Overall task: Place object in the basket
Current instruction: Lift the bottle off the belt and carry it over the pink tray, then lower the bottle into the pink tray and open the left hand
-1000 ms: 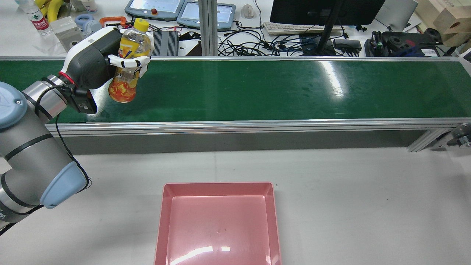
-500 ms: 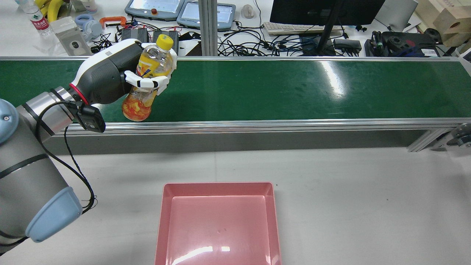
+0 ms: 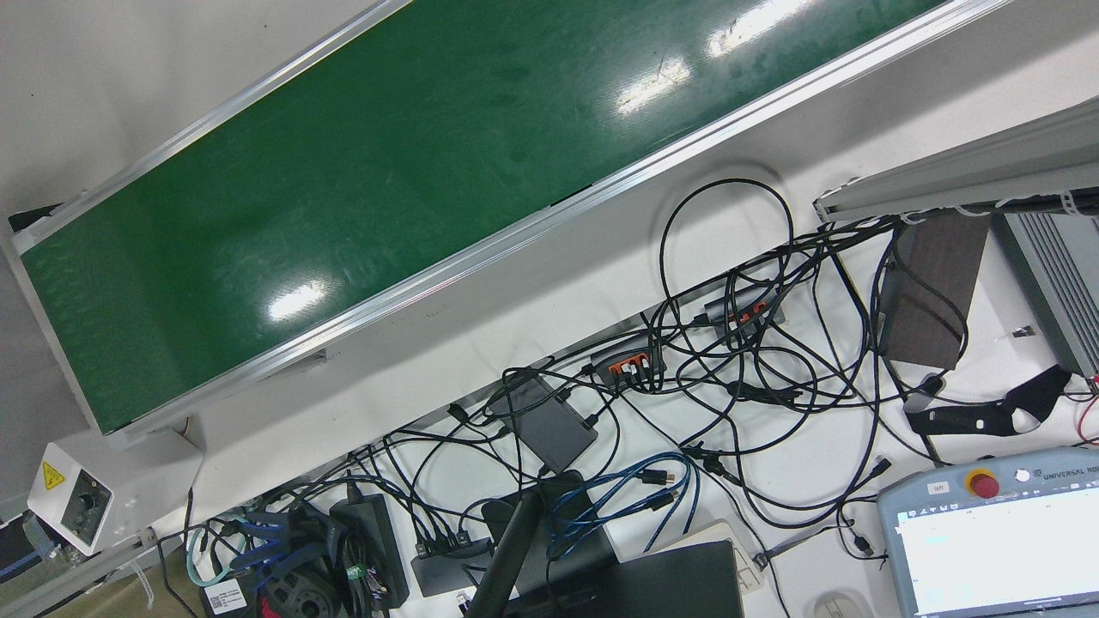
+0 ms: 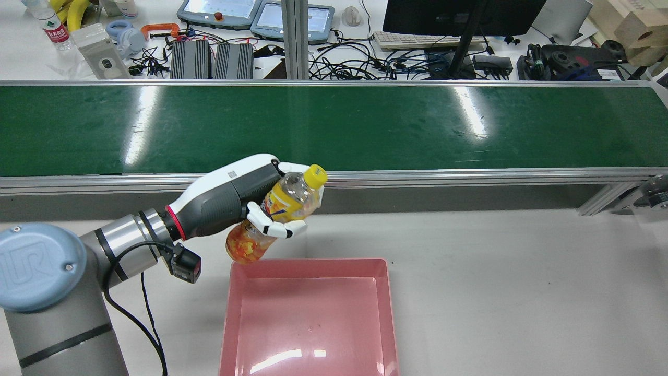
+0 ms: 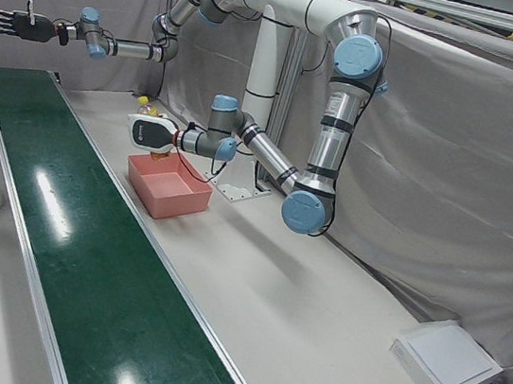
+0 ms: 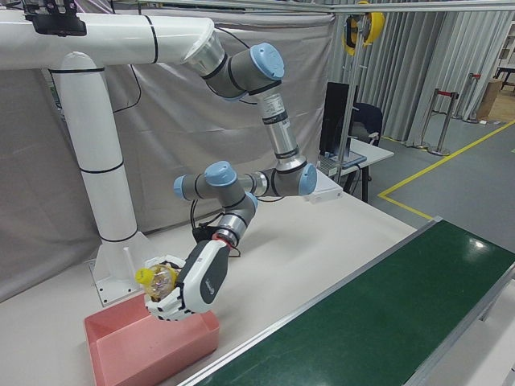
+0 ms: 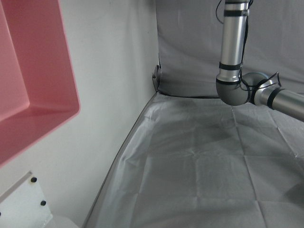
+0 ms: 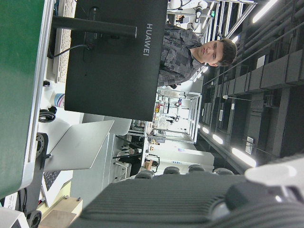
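**Bottle hung at the basket's far-left corner, tilted away from it**

We had the white surface [image 4: 496, 292] in front of us, with the green conveyor belt [image 4: 365, 125] running across its far side and the pink basket [image 4: 389, 313] sitting near the front edge, empty as far as we could see. Our left arm [image 4: 47, 282] reached in from the left, and our left hand [image 4: 235, 201] had its fingers [image 4: 274, 227] clenched around the middle of the bottle [image 4: 276, 211].

The bottle hung in the air, touching nothing but the hand. Its long axis was tilted: the yellow cap [image 4: 315, 175] pointed up and toward the belt, and the orange base [image 4: 242, 250] pointed down, right beside the basket's far-left corner. In the rear view the base seemed to sit just outside or over the rim; we could not tell which.

We judged the next move to be a short carry toward the basket's middle, which lay to the right of and nearer than the bottle.

Our right hand [image 5: 13, 22] was held high and well apart from everything, fingers spread, holding nothing.
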Tool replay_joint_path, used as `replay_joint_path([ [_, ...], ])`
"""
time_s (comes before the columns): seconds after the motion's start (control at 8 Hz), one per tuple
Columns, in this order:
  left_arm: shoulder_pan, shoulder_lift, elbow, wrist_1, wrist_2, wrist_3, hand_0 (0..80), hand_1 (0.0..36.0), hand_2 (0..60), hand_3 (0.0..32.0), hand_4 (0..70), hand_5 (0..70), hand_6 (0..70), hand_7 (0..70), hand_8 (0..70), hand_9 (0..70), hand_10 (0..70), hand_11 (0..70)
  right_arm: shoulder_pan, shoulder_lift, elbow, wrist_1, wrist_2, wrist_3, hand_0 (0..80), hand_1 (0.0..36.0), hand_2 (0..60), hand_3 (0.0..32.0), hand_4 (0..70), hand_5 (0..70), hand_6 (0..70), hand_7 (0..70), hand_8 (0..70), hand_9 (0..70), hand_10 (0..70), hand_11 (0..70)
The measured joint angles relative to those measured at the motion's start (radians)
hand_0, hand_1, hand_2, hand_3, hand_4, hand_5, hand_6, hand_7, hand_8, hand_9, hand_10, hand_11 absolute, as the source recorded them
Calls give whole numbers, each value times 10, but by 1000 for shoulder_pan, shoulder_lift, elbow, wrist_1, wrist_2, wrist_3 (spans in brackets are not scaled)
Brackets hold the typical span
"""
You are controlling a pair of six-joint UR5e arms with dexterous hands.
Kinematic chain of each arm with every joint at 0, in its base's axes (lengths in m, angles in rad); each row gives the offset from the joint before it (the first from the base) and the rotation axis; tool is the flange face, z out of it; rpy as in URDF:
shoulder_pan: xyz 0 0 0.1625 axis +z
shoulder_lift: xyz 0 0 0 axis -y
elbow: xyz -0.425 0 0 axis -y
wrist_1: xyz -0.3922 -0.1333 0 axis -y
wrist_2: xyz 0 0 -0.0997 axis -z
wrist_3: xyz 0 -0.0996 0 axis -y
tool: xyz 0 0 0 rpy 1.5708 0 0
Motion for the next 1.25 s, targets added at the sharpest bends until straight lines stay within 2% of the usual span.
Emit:
replay_joint_path([
  [0.12,62,-36,-4,48,-2,41,453,177,600,0,342,402,341,498,423,579,410,582,0,0,0,0,0,0,0,0,0,0,0,0,0,0,0,0,0,0],
  [0.25,118,-81,-6,99,-5,79,439,108,244,0,168,176,80,201,180,266,245,365,0,0,0,0,0,0,0,0,0,0,0,0,0,0,0,0,0,0],
  [0.38,157,-112,-6,132,-8,107,457,98,66,0,34,126,0,71,85,124,180,274,0,0,0,0,0,0,0,0,0,0,0,0,0,0,0,0,0,0],
  [0.5,178,-125,-7,147,-9,122,455,98,22,0,0,88,0,34,54,85,138,214,0,0,0,0,0,0,0,0,0,0,0,0,0,0,0,0,0,0],
  [0.62,186,-128,-7,152,-9,128,459,98,0,0,0,32,0,16,23,38,67,112,0,0,0,0,0,0,0,0,0,0,0,0,0,0,0,0,0,0],
  [0.75,186,-126,-7,146,-9,130,464,102,0,0,0,9,0,4,4,12,52,92,0,0,0,0,0,0,0,0,0,0,0,0,0,0,0,0,0,0],
  [1.25,184,-125,-7,137,-9,129,465,101,0,0,0,0,0,0,0,2,36,69,0,0,-1,0,0,0,0,0,0,0,0,0,0,0,0,0,0,0],
])
